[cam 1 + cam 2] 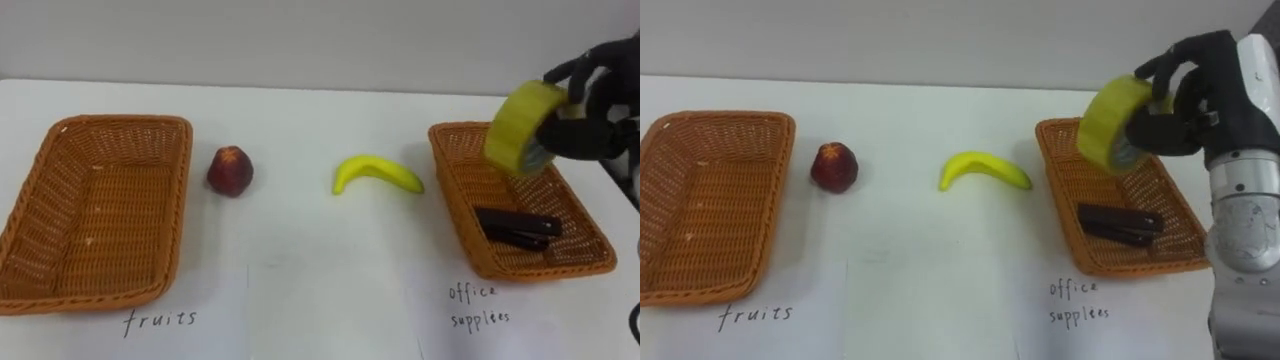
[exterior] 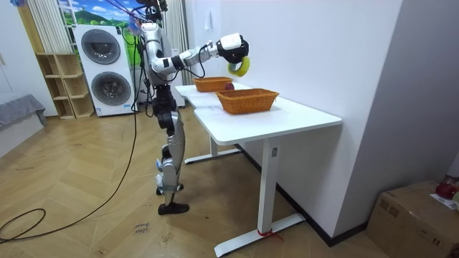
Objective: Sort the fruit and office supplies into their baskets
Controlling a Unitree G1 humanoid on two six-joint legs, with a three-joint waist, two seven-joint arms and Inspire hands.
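The right hand [image 1: 1195,90] grips the tape [image 1: 1112,125] above the right basket [image 1: 1055,185], near its back rim. Dropped from this height, the roll may bounce off the stapler [image 1: 1118,224] or tumble onto the surface [image 1: 920,290] toward the banana [image 1: 985,170].

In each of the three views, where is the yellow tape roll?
Left eye view: tape roll upper right, in the right hand, above the office supplies basket.
Right eye view: right of centre, above that basket.
Room view: top centre, above the same basket.
Shared landmark: that basket.
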